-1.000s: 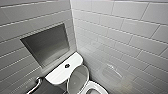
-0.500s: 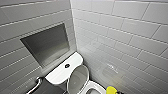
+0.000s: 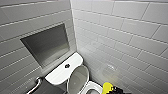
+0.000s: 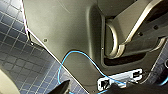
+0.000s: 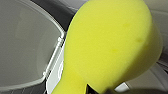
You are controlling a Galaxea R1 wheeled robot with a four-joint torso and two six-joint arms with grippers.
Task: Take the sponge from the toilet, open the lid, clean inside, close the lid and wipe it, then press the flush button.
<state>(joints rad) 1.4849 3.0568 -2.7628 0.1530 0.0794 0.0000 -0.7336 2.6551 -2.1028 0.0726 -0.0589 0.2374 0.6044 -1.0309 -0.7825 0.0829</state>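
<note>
**Sponge held at the bowl, lid up: inside-cleaning stage.**

The right gripper [image 3: 117, 90] is clamped on the sponge [image 3: 107, 87], pinching its narrow end, and the block sits over the right edge of the toilet [image 3: 93, 88] rim. The lid [image 3: 77, 78] stands raised against the tank front, just below the flush button [image 3: 67, 66]. In my judgement, cleaning inside is the step in hand. Sweep the sponge's broad face round the inner wall, grip firm, clear of the upright lid. Clearance is tight on the right, where the tiled wall [image 3: 120, 37] runs close. A grab rail [image 3: 36, 83] stands off the tank's left end.
</note>
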